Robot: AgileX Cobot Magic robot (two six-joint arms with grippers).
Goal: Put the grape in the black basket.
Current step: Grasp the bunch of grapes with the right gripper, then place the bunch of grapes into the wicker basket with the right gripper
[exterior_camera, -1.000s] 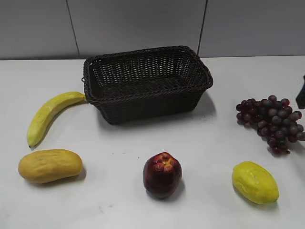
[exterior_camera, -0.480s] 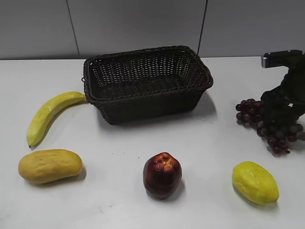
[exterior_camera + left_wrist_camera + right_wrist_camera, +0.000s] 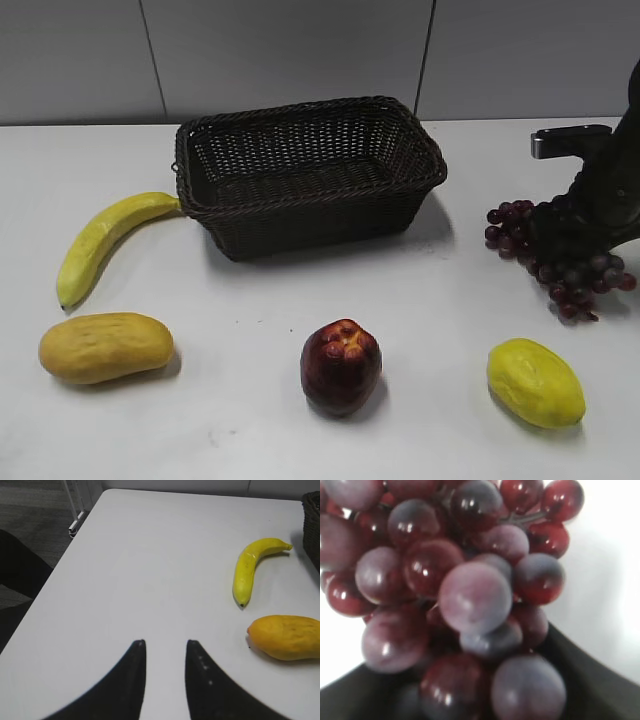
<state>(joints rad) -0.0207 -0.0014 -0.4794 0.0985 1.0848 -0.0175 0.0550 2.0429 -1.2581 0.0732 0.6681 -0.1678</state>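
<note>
The grape, a dark purple-red bunch, is at the right of the table, to the right of the black basket. My right gripper has come down onto the bunch and covers its middle. In the right wrist view the grape fills the frame between the dark jaws of my right gripper, which is closing on it. The basket is empty. My left gripper is open and empty over bare table at the far left, out of the exterior view.
A banana lies left of the basket, with an orange mango-like fruit in front of it. A dark red apple sits front centre. A yellow fruit lies front right, below the grape. The left wrist view shows the table's left edge.
My right arm came in from the right and dropped onto the grape. The bunch has since shifted slightly up and to the left. Nothing else moved.
</note>
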